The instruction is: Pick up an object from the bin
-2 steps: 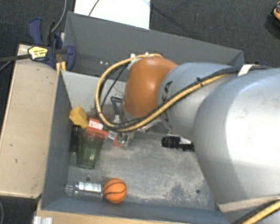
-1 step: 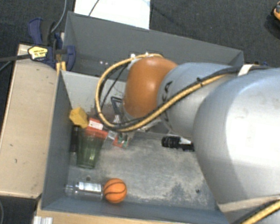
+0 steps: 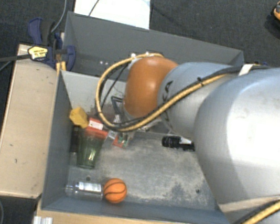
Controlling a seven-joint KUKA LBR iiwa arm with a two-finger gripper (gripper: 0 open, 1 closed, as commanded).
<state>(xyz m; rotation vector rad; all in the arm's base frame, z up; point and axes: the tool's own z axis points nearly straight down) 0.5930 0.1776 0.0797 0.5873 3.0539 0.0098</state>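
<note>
My gripper (image 3: 118, 117) is low in the bin's back left part, mostly hidden under the arm's wrist. Just below it lies a small red and green thing (image 3: 120, 140). To its left are a red-orange block (image 3: 95, 125) and a yellow lump (image 3: 79, 117) against the left wall. A green see-through cup (image 3: 88, 151) stands in front of these.
A small orange basketball (image 3: 115, 190) and a clear bottle (image 3: 83, 189) lie along the front wall. A black marker (image 3: 178, 142) lies on the floor to the gripper's right, partly under the arm. The arm covers the bin's back right part.
</note>
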